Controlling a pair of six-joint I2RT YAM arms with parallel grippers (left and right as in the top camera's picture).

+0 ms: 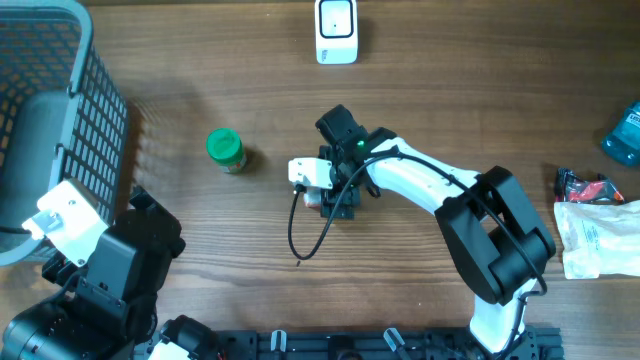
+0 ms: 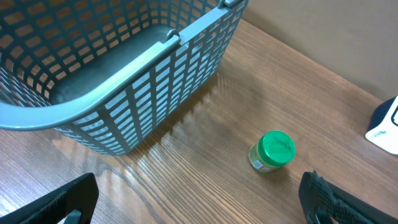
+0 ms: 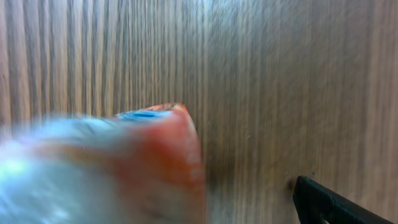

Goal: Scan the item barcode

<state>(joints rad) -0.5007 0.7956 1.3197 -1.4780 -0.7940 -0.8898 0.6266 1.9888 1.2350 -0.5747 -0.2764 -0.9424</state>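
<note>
Wooden table (image 1: 220, 240), one green-lidded jar (image 1: 225, 150), one basket (image 1: 100, 115), perhaps one scanner (image 1: 336, 30)

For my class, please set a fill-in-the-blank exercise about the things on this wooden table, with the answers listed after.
1. The small jar has a ____ lid.
2. Seen from overhead, the mesh basket sits on the ____ side of the table.
3. The bottle at the right edge is ____ in colour.
4. The scanner has a ____ casing.

Missing words: green, left, blue, white.
</note>
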